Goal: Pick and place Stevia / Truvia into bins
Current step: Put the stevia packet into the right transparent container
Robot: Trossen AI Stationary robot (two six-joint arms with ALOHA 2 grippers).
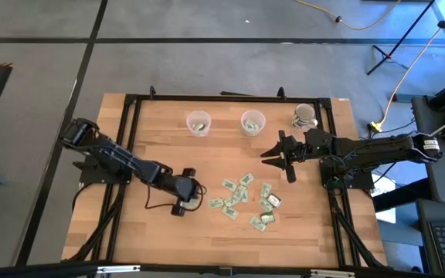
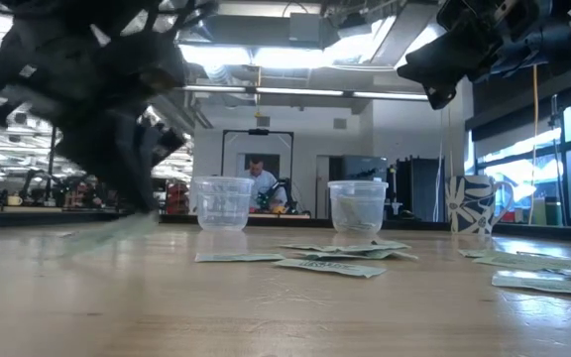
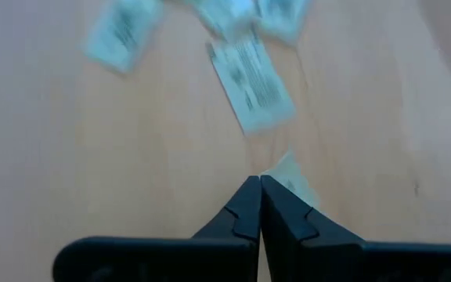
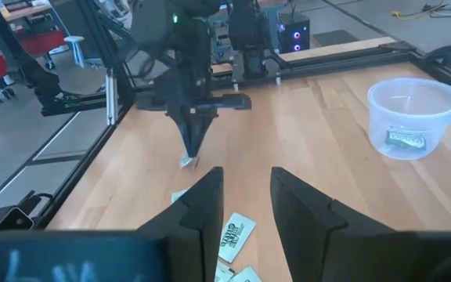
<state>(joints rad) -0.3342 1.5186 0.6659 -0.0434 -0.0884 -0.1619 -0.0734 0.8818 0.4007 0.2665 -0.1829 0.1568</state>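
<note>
Small flat pale-green paper sachet (image 3: 292, 176) hangs just above the wooden tabletop (image 1: 161, 139), its corner pinched between the left gripper's (image 3: 260, 186) clenched fingers.

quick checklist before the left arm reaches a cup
1. Left gripper shut on a sachet: ok, the fingers meet on its corner just above the table.
2. Only one sachet pinched: cannot tell, the tips hide the edge.
3. Other sachets clear of the grip: ok, they lie apart from it.
4. Left cup upright and open: ok, sachets already inside.
5. Right cup upright: ok.
6. Right gripper out of the path: ok, it hangs open above the table near the mug, to the right of both cups.
</note>
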